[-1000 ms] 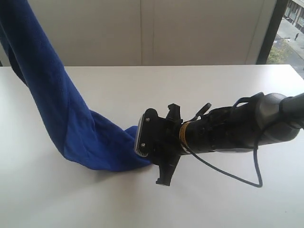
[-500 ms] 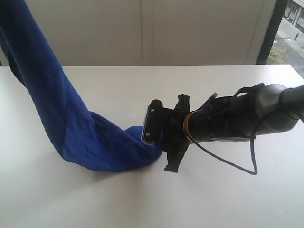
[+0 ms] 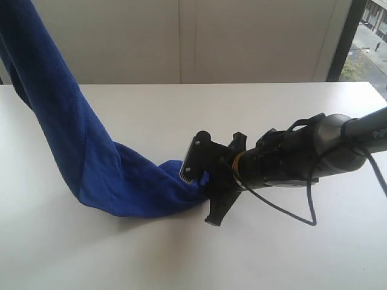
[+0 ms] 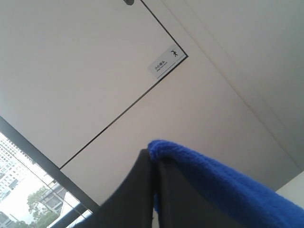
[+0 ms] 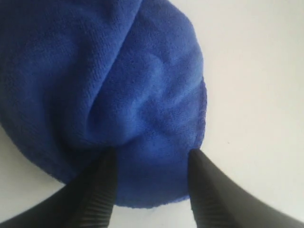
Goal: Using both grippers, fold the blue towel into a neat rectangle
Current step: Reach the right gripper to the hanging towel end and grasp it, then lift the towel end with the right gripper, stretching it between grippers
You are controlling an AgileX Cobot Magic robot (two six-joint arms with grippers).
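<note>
The blue towel (image 3: 91, 157) hangs down from beyond the top left of the exterior view, and its lower end lies bunched on the white table (image 3: 181, 254). My left gripper (image 4: 154, 159) is out of the exterior view. In the left wrist view its jaws are shut on a towel (image 4: 223, 183) edge, held up high against the wall. My right gripper (image 3: 202, 184) lies low over the table at the towel's right end. Its fingers (image 5: 102, 190) stand open on either side of the rounded towel (image 5: 118, 85) end, with cloth between them.
The white table stretches bare to the right and towards the front (image 3: 302, 260). A pale wall panel (image 3: 181, 42) stands behind it, with a window strip (image 3: 372, 42) at the far right. A black cable (image 3: 311, 208) loops down off the right arm.
My right gripper has shifted a little to the right along the table and its jaws have narrowed slightly around the towel's end. The hanging towel has hardly moved.
</note>
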